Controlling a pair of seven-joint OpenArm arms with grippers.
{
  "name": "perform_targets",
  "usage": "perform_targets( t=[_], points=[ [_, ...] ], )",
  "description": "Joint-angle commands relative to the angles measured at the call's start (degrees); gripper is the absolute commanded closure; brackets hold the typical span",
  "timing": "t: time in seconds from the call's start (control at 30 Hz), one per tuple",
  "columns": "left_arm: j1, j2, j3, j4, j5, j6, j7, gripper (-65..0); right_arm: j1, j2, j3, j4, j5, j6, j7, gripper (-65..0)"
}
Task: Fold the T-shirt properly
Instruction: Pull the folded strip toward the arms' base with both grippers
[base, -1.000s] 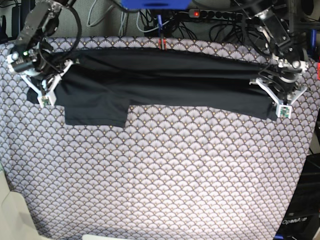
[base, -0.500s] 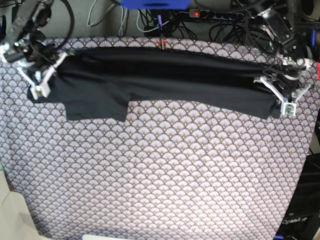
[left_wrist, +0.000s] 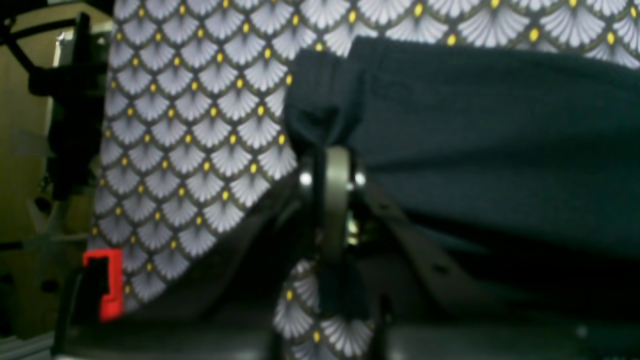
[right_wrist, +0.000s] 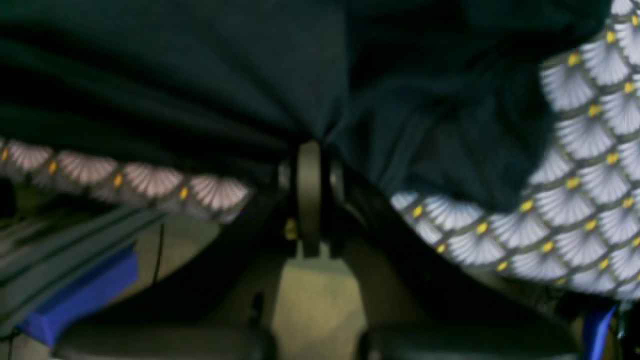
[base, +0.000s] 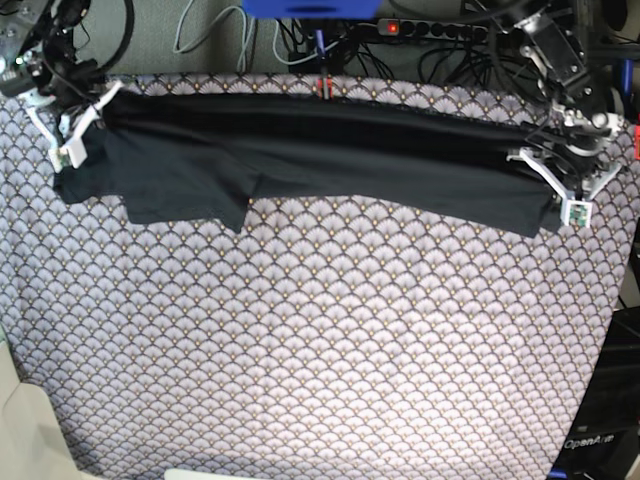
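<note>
The black T-shirt (base: 320, 150) lies folded lengthwise as a long band across the far part of the table, one sleeve (base: 185, 195) sticking out toward the near side. My right gripper (base: 82, 118), at the far left of the base view, is shut on the shirt's left end; its wrist view shows the closed jaws (right_wrist: 310, 145) pinching bunched dark cloth (right_wrist: 200, 60). My left gripper (base: 552, 182), at the far right, is shut on the shirt's right end, and the left wrist view has its jaws (left_wrist: 331, 152) clamped on a corner of the cloth (left_wrist: 475, 150).
The scallop-patterned tablecloth (base: 320, 350) covers the whole table. A red clip (base: 323, 88) sits on the far edge. Cables and a power strip (base: 420, 28) run behind the table. A red clamp (left_wrist: 106, 282) holds the cloth at the table's edge.
My right gripper has drawn the shirt's left end further back and toward the left corner, pulling the band tauter. The left gripper has barely moved.
</note>
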Motion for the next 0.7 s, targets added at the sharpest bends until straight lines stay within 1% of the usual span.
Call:
perform_targets(
  t=[0.0, 0.27, 0.53, 0.6, 0.67],
  points=[
    [-0.26, -0.77, -0.31, 1.38, 0.19, 1.19, -1.18, 0.0, -0.35, 0.79, 0.42, 1.01, -0.16, -0.25, -0.04, 0.0],
    [0.18, -0.77, -0.31, 1.38, 0.19, 1.19, -1.35, 0.0, -0.53, 0.70, 0.16, 0.66, -0.16, -0.25, -0.12, 0.0],
    [0.97, -0.86, -0.31, 1.47, 0.19, 1.19, -1.35, 0.0, -0.53, 0.88, -4.32, 0.66, -0.42, -0.25, -0.56, 0.0],
    [0.97, -0.86, -0.31, 1.47, 0.19, 1.19, -1.35, 0.0, -0.53, 0.88, -4.85, 0.66, -0.42, -0.25, -0.56, -2.6],
    [1.50, -0.86, -0.31, 1.47, 0.02, 1.19, -1.35, 0.0, -0.53, 0.97, -4.85, 0.66, -0.42, -0.25, -0.56, -7.3]
  ],
)
